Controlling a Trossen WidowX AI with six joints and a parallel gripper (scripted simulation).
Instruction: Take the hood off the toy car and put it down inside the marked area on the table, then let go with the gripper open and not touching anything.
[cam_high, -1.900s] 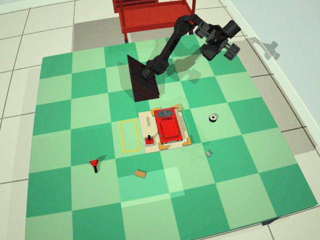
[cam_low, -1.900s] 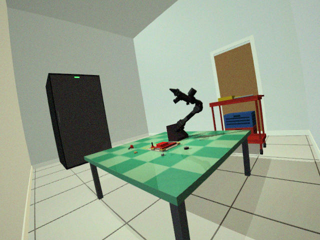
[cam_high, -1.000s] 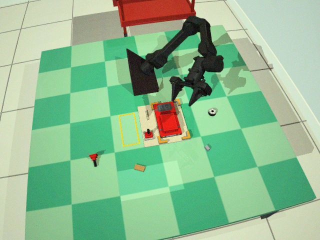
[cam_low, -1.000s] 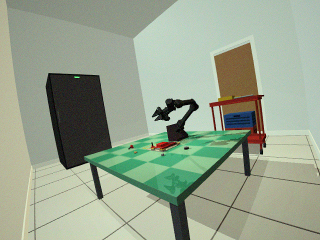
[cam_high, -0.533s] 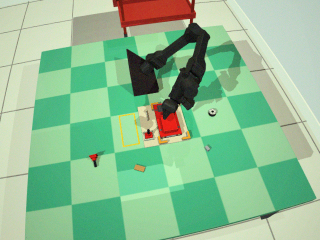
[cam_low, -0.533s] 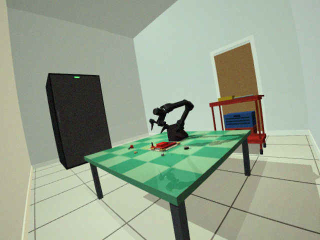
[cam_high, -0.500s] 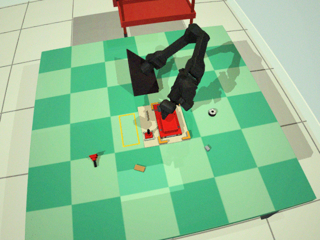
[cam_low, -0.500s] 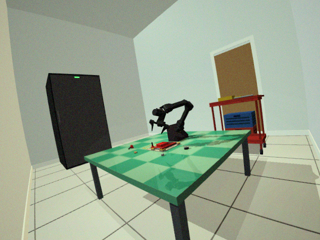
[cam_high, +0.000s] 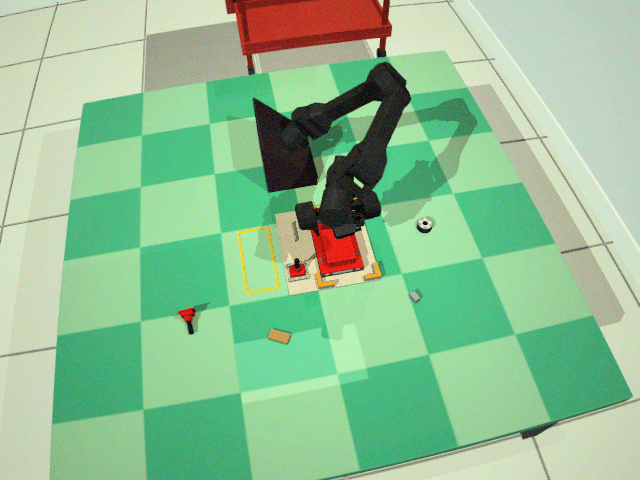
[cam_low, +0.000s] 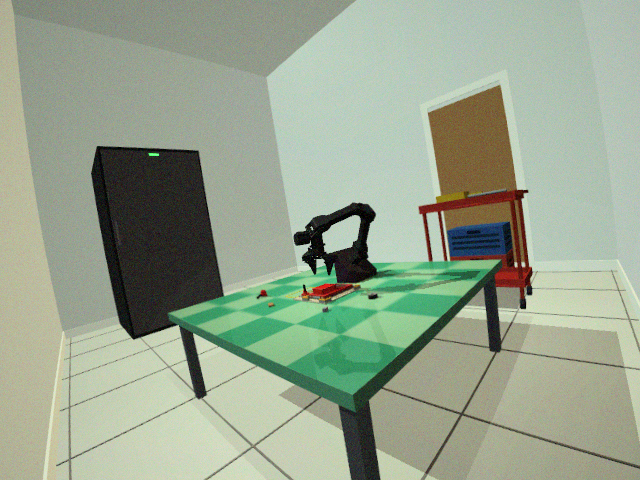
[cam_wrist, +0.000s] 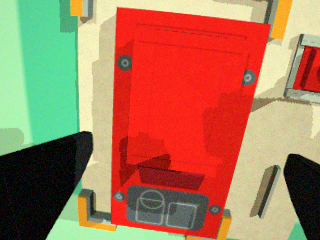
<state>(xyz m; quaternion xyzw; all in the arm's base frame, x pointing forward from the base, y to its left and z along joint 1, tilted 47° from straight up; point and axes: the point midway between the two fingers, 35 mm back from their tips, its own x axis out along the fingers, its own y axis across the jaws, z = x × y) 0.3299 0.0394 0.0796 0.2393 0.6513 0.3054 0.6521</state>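
Red toy car (cam_high: 338, 249) (cam_low: 325, 290) (cam_wrist: 185, 110) on beige board (cam_high: 305, 288) (cam_low: 330, 299) (cam_wrist: 250, 130)

Table top (cam_high: 289, 428) (cam_low: 289, 356): checkerboard, lt & dk green. Toy car (cam_high: 338, 248) (cam_wrist: 185, 110): bright red, w/ dk grey panel (cam_wrist: 167, 207) at one end. Board (cam_high: 305, 287) (cam_wrist: 252, 135): cream, w/ orange/grey corner brackets (cam_high: 373, 271) (cam_wrist: 82, 215). Marked area (cam_high: 247, 263): thin yellow outline. Arm (cam_high: 379, 131) (cam_low: 338, 214): blk. Cart (cam_high: 315, 41) (cam_low: 473, 200): red. Cabinet (cam_low: 160, 237): blk w/ sm. green strip. Floor (cam_high: 36, 289) (cam_low: 232, 418): off-white tiles, dk lines.
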